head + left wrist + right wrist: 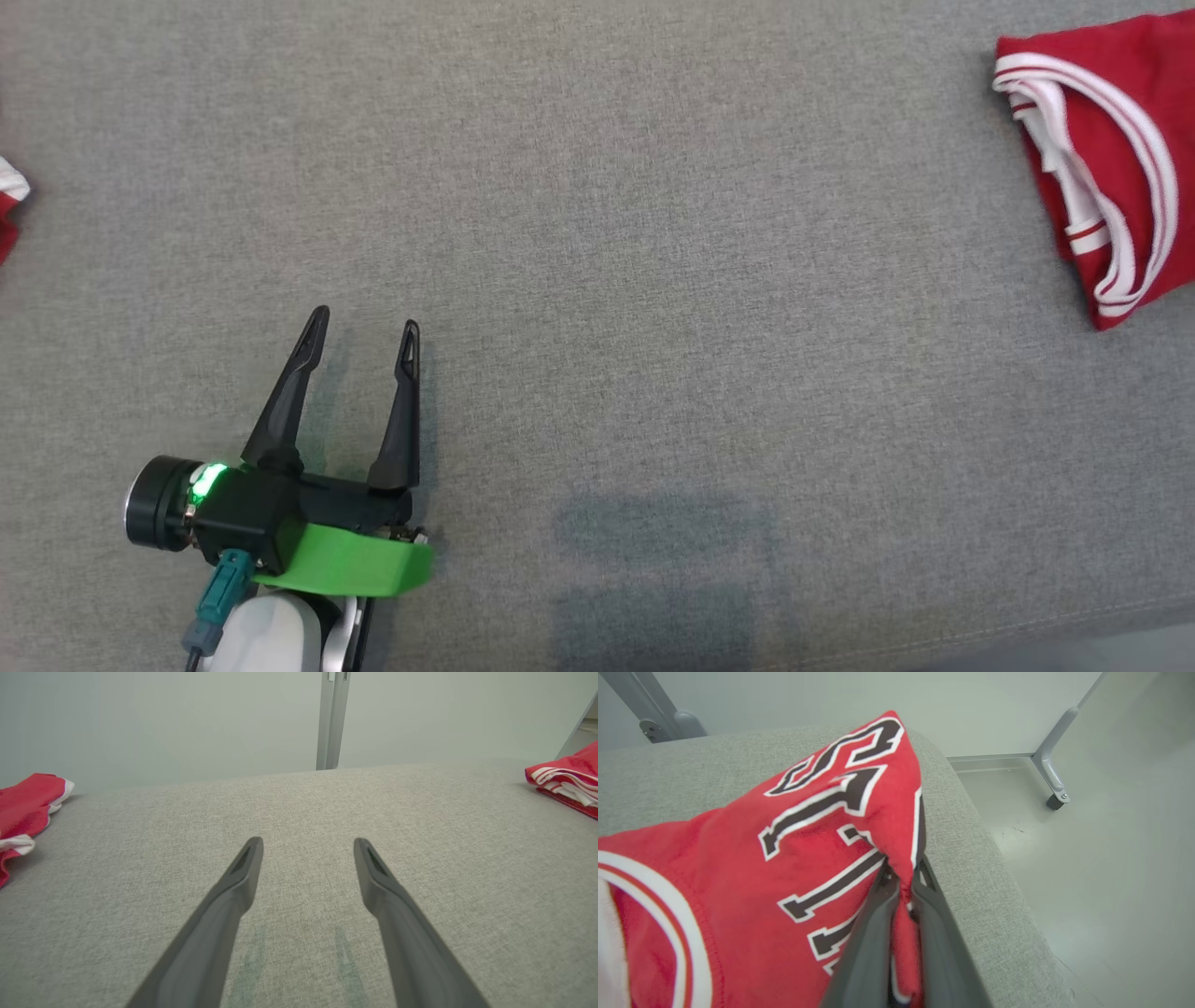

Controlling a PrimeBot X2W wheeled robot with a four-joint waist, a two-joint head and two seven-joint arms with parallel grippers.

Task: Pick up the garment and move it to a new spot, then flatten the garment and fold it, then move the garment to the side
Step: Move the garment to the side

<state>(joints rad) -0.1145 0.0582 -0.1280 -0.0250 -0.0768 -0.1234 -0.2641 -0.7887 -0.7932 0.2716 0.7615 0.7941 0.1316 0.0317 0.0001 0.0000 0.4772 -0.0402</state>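
**Q:** Where is the garment?

**A:** In the right wrist view, the garment (808, 835), a red jersey with black, white-edged lettering, takes up the left and centre of the frame. It lies on a grey fabric surface (980, 858), close to that surface's edge. Pale floor (1111, 882) and a grey metal leg (1052, 774) are at the right.

**Q:** What is the right gripper doing?

**A:** The right gripper (905, 875) rises from the bottom centre. Its two dark fingers are pressed together on a raised fold of the garment, with red cloth pinched between them.

**Q:** And the left gripper?

**A:** In the head view, the left gripper (366, 322) sits at lower left over bare grey surface (653, 280). Its fingers are spread wide with nothing between them. The left wrist view shows the same spread fingers (243, 877).

**Q:** Anything else?

**A:** A folded red cloth with white stripes (1111, 140) lies at the head view's upper right. I cannot tell whether it is the gripped garment. Another red and white scrap (7, 210) touches the left edge.
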